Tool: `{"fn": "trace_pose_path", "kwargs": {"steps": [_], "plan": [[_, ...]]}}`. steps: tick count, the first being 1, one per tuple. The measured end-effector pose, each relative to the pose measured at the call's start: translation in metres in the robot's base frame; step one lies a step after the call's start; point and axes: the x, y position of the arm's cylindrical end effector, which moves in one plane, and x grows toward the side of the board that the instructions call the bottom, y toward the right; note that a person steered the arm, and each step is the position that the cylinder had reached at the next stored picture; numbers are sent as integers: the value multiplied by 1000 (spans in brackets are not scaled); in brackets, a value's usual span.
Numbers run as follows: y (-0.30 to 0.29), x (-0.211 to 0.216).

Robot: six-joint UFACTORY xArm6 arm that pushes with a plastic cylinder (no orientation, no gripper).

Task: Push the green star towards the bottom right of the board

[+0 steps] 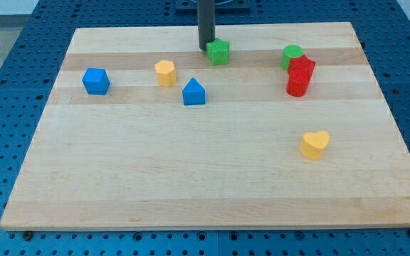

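Standing at the view's top middle of the wooden board (212, 178), my tip (206, 49) is the bare lower end of a straight dark rod, with no jaws to part or close, so it clamps nothing. Just to the view's right of my tip, and touching it or all but touching it, sits the green star (218, 52), high on the board and far from the bottom right corner. Further to the view's right of my tip, well apart from it, a second green block (292, 54) of rounded shape rests against the upper side of a red block (300, 76), the two touching; the red one's exact shape is hard to make out. Down and to the view's left of my tip lies a blue block (193, 92) with a peaked, house-like top, and just beyond it, up and left, a yellow block (165, 72) that looks hexagonal. Much further to the view's left of my tip sits a blue cube (96, 81). Well below my tip and off to the view's right, alone, lies a yellow heart (314, 144).
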Motion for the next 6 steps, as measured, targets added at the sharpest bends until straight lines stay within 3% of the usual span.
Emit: {"fn": "trace_pose_path", "kwargs": {"steps": [3,6], "plan": [[-8,12],[26,17]]}}
